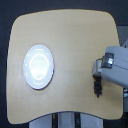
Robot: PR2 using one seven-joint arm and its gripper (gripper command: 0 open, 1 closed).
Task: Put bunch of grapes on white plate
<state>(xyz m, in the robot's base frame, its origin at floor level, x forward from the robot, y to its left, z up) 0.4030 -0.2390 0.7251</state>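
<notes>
Jaws [96, 70] dark and blurred at the end of one grey-white arm [116, 66], poised right over the top of the grapes; too indistinct to tell whether spread or closed, or whether gripping anything. One bunch of grapes [98, 86], a dark narrow cluster running down from the jaws, lying on the counter near its edge on the exterior view's right. One white plate [38, 66], round and glossy, bare, sitting on the exterior view's left half, well apart from the grapes. Between the two, a broad stretch of open wood. More free room above and below the plate, out to the rounded corners. One counter [70, 35], pale tan wood with curved edges, smooth and matte. Beyond its rim, dark floor all round, and pale support legs [65, 120] showing below the near edge.
</notes>
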